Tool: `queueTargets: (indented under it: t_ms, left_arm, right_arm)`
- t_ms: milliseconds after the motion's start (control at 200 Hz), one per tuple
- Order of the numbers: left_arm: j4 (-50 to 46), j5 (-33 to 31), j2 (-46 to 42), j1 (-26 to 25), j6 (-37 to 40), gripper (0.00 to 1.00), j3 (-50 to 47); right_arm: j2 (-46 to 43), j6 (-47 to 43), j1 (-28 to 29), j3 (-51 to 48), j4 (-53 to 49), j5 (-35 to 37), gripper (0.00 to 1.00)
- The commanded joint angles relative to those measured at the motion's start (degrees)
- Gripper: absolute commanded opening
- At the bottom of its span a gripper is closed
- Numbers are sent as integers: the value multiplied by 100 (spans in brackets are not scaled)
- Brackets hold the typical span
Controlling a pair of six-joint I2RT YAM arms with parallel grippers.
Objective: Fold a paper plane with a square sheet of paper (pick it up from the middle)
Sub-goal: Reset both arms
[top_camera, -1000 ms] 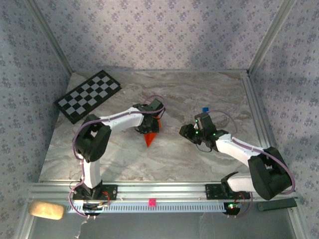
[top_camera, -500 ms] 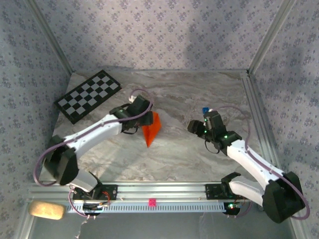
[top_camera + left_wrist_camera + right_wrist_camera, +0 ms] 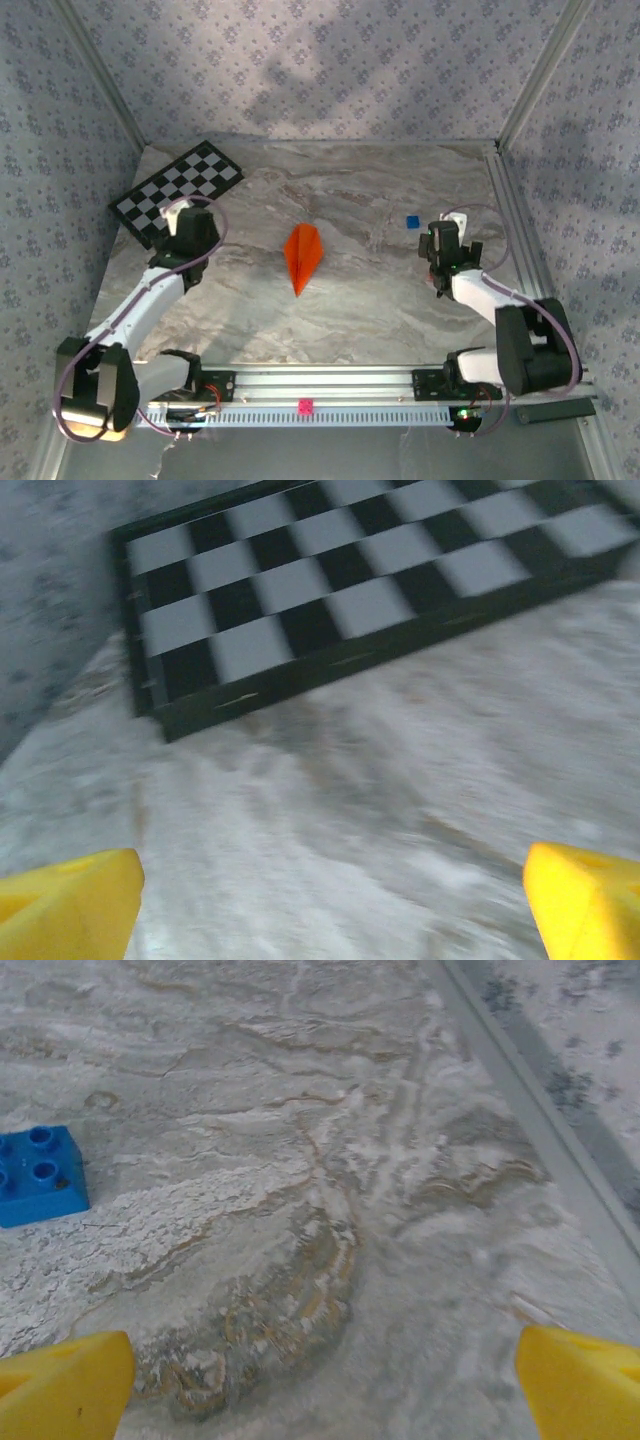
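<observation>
Paper plane (image 3: 303, 256) flat on the marble table (image 3: 350, 310), roughly midway between the two arms and touched by neither.

Seen from above: whole tabletop, with the checkerboard (image 3: 178, 190) angled in the far left corner. Then the plane as a slim orange dart with a centre crease, point toward the near edge. Small blue brick (image 3: 411, 221) off to its right. Left gripper (image 3: 185, 218) close to the checkerboard's near side. Right gripper (image 3: 447, 230) just near-right of the brick. Jaw spread hard to judge from up there.

Settled at the left wrist: yellow fingertips (image 3: 70, 900) out at opposite lower corners, claw spread wide, bare marble between, checkerboard ahead and blurred.

Same at the right wrist: yellow fingertips (image 3: 60, 1385) far apart, claw spread wide and empty over marble. Brick's round studs plain at the left, and a metal rail (image 3: 520, 1090) running along the table's right edge.
</observation>
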Motion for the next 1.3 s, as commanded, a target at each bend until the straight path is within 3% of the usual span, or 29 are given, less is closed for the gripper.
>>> queueTargets:
  t_ms: [0,155,330,425,485,525,640,800,865,935,1294]
  left_arm:
    - [1068,-198,112,335,572,98,-311]
    - [1943,605,668,659,996,98,-603]
    - [3497,1039,1087,710,1290,96,-1051]
    - [4396,1296,1336,723,1615,95,-1305]
    - [4318,1612,1440,737,1862,94,-1160]
    - [4442,1928,1510,737,2082,94,-1174]
    - [4595,2410,1613,803,2321,92,-1154]
    - [6746,2500,2365,1063,2127,95,-1877]
    - [6094,2649,2201,1212,1966,95,-1711]
    - [6177,2772,2251,1424,1734,98,-1701]
    - [5873,2546,2291,1159,2018,100,-1508]
  right_arm:
    - [363,-815,-74,-5,1560,-860,98]
    - [734,-1902,-159,-174,2379,-1648,96]
    - [517,-1373,-978,-824,3305,-2933,96]
    - [1168,-1259,-1034,-940,4202,-2809,100]
    - [1003,-1064,-1066,-560,3177,-2501,100]
    - [1109,-975,-1198,-594,3478,-2703,100]
    - [1059,-983,-1124,-593,3364,-2407,100]
    - [1062,-958,-1174,-589,3361,-2504,100]
    - [1063,-957,-1172,-596,3374,-2506,100]
    - [1061,-962,-1166,-592,3378,-2510,100]
    - [1061,-957,-1178,-588,3369,-2519,100]
